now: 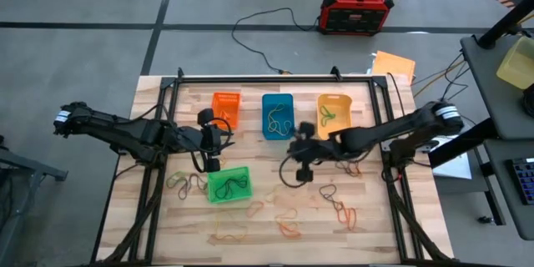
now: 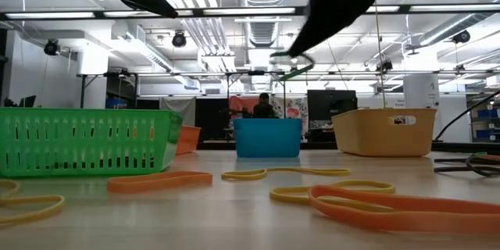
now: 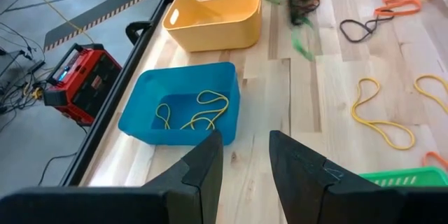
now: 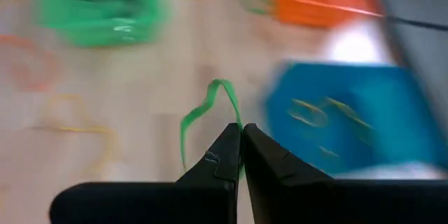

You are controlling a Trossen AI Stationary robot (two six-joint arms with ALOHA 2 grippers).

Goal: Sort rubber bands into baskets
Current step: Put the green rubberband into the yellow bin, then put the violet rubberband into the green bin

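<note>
Sorting looks partly done: on the wooden table [image 1: 367, 234], the green basket [image 1: 228, 185] just beside the left gripper [image 1: 214, 144] holds dark bands, the blue basket [image 1: 277, 115] beyond the right gripper [image 1: 302, 152] holds yellow ones, and the yellow-orange basket [image 1: 334, 110] holds a green one. The orange basket [image 1: 226, 107] shows a band I can faintly make out inside. Many loose rubber bands [image 1: 340, 210] lie on the wood, nearer the table's front edge than either gripper, so by my reckoning much work remains. The left gripper hovers with its fingers [image 3: 301, 168] narrowly apart and nothing between them, the blue basket just ahead of their tips. The right gripper's fingers [image 4: 222, 155] are pinched tight on a green band [image 4: 203, 112], which dangles from the tips above bare wood, the blue basket to one side and the green basket farther off.
</note>
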